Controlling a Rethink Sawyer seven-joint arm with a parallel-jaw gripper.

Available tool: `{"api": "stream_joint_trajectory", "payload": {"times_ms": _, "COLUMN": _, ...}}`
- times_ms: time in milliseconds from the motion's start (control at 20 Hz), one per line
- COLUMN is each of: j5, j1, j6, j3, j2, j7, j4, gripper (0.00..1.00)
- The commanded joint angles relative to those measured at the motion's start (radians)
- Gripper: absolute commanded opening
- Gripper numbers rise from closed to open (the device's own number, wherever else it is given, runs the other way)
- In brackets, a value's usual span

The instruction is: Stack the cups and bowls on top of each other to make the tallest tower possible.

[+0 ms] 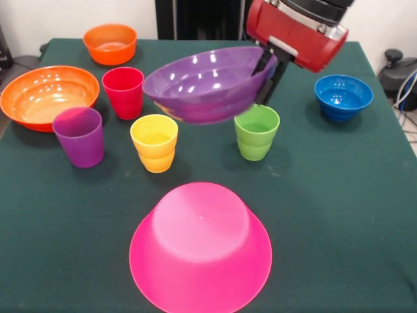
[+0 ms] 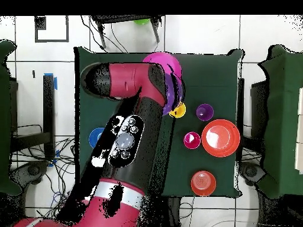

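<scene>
End effector (image 1: 268, 65) holds an apparently empty purple bowl (image 1: 205, 83) aloft.

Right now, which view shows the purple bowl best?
The front view: the purple bowl hangs tilted above the table, its rim pinched by the gripper. Overhead, the arm covers it except a purple sliver.

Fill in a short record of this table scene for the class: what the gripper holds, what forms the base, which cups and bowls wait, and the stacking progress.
held: purple bowl, lifted clear of the table, tilted, gripped at its rim by the gripper
base: pink bowl, upside down, nothing on it
cups waiting: red cup, purple cup, yellow cup, green cup, all upright
bowls waiting: large orange bowl, small orange bowl, blue bowl
progress: nothing stacked yet
</scene>
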Motion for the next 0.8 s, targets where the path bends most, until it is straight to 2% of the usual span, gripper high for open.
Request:
{"api": "stream_joint_trajectory", "payload": {"times_ms": 50, "j5": 0.02, "j1": -0.032, "j6": 0.138, "j3": 0.033, "j2": 0.188, "j7": 0.152, "j4": -0.324, "gripper": 0.0}}
{"api": "stream_joint_trajectory", "payload": {"times_ms": 200, "j5": 0.03, "j1": -0.038, "j6": 0.142, "j3": 0.014, "j2": 0.254, "j7": 0.182, "j4": -0.401, "gripper": 0.0}}
{"api": "stream_joint_trajectory", "payload": {"times_ms": 400, "j5": 0.049, "j1": -0.032, "j6": 0.137, "j3": -0.009, "j2": 0.311, "j7": 0.221, "j4": -0.455, "gripper": 0.0}}
{"api": "stream_joint_trajectory", "payload": {"times_ms": 800, "j5": 0.078, "j1": -0.032, "j6": 0.116, "j3": -0.064, "j2": 0.384, "j7": 0.241, "j4": -0.494, "gripper": 0.0}}
